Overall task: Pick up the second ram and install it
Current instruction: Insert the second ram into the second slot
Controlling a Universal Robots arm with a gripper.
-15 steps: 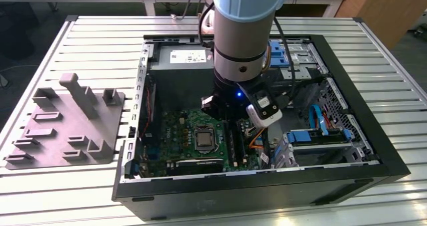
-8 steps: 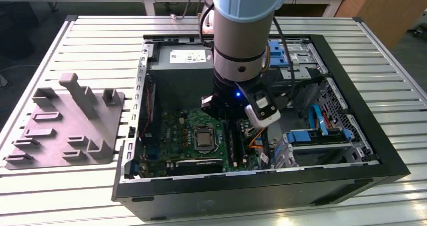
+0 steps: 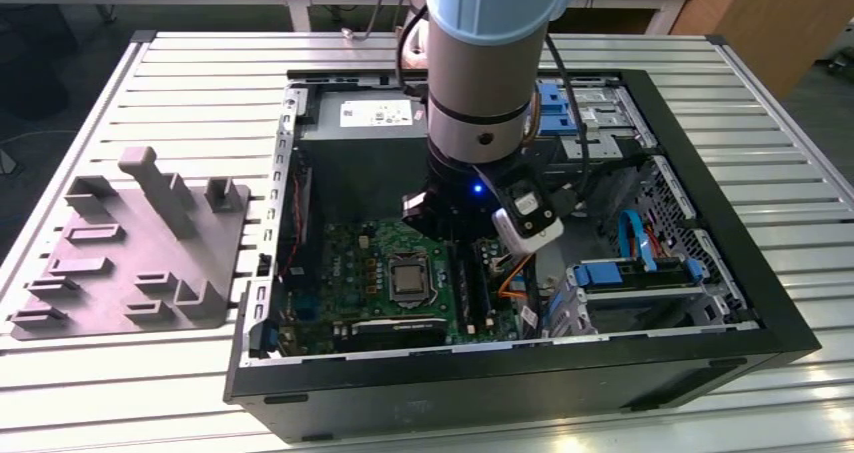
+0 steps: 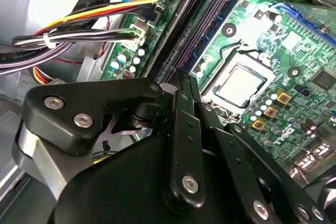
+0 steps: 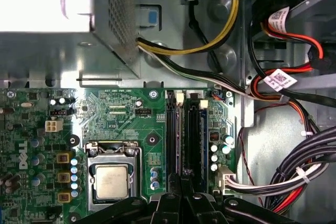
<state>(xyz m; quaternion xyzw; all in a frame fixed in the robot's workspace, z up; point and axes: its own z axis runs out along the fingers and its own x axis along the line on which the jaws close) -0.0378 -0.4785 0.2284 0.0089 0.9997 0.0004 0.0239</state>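
Beside the processor socket, second ram just below claw.

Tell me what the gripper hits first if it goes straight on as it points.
Most likely the black memory slots on the motherboard, next to the processor socket: in both wrist views the gripper sits right over them. Which slot is unclear; depth is hard to judge.
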